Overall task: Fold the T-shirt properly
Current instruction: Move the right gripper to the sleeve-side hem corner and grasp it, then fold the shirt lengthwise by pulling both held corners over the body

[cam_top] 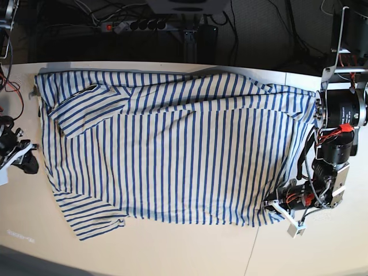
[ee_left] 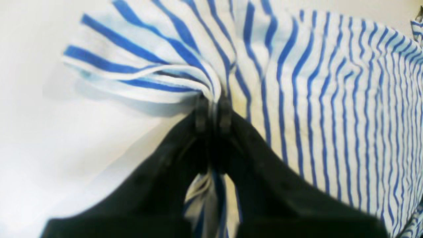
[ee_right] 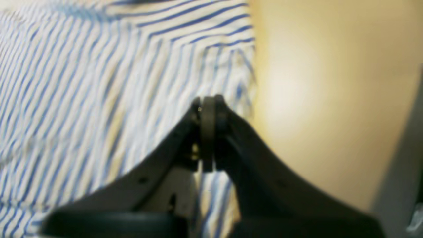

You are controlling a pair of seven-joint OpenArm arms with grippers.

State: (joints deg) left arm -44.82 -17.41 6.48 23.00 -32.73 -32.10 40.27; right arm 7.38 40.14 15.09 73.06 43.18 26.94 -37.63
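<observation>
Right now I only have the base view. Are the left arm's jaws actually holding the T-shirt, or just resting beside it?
Observer: Holding. In the left wrist view the left gripper has its jaws shut on a bunched fold of the T-shirt.
Operator: And the right arm?
Observer: The right wrist view shows the right gripper with its jaws shut, pads together, and no cloth visibly between them.
Operator: Where is it relative to the shirt?
Observer: In that view its tips line up with the shirt's edge, with stripes on one side and bare table on the other.
</observation>
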